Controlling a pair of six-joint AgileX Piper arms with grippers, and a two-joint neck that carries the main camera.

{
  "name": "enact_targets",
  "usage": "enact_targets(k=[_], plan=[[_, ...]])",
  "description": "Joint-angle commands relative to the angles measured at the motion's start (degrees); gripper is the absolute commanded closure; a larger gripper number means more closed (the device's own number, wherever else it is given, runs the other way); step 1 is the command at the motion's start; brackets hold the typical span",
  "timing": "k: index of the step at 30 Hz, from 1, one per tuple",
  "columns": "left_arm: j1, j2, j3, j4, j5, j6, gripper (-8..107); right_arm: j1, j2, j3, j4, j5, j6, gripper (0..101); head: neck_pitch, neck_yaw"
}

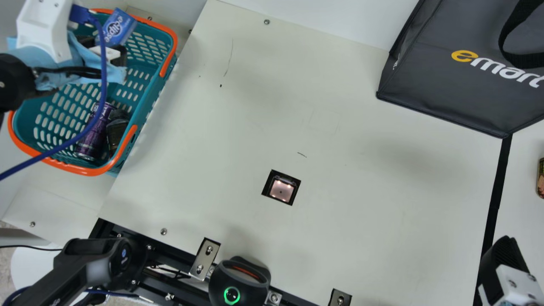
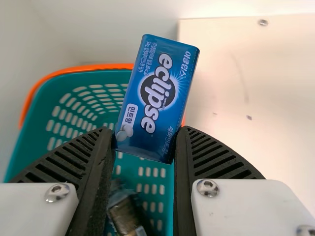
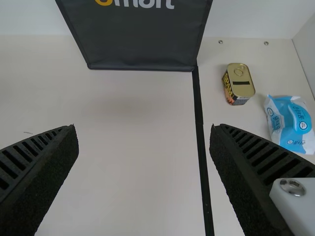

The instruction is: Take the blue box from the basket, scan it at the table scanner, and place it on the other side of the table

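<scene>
As left gripper (image 1: pixel 103 45) holds blue box (image 2: pixel 157 98), basket (image 1: pixel 85 171) below

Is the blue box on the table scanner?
No, the left gripper holds the blue box between its fingers, over the basket.

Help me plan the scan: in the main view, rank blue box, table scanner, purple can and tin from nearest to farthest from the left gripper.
1. Blue box, held in the left gripper.
2. Purple can, inside the basket.
3. Table scanner, mid-table.
4. Tin, at the right edge.
</scene>
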Motion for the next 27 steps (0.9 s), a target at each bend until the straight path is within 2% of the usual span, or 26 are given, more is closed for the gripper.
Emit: enact_targets(k=[1, 10, 18, 27], plan=[[-5.0, -1.0, 0.5, 1.7, 0.4, -4.0, 107, 0.0, 0.0, 0.0, 0.0, 0.0, 0.0, 6, -1.6, 0.2], [-20.4, -3.1, 2.3, 9.3, 1.7, -17.0, 107, 0.0, 0.0, 0.0, 0.0, 0.0, 0.0, 6, -1.6, 0.2], [-34.0, -1.9, 3.5, 16.0, 2.1, -28.5, 107, 0.0, 0.0, 0.0, 0.0, 0.0, 0.0, 6, -1.6, 0.2], [-45.7, 1.6, 4.5, 18.3, 3.2, -37.0, 107, 0.0, 0.0, 0.0, 0.0, -0.1, 0.0, 6, -1.6, 0.2]])
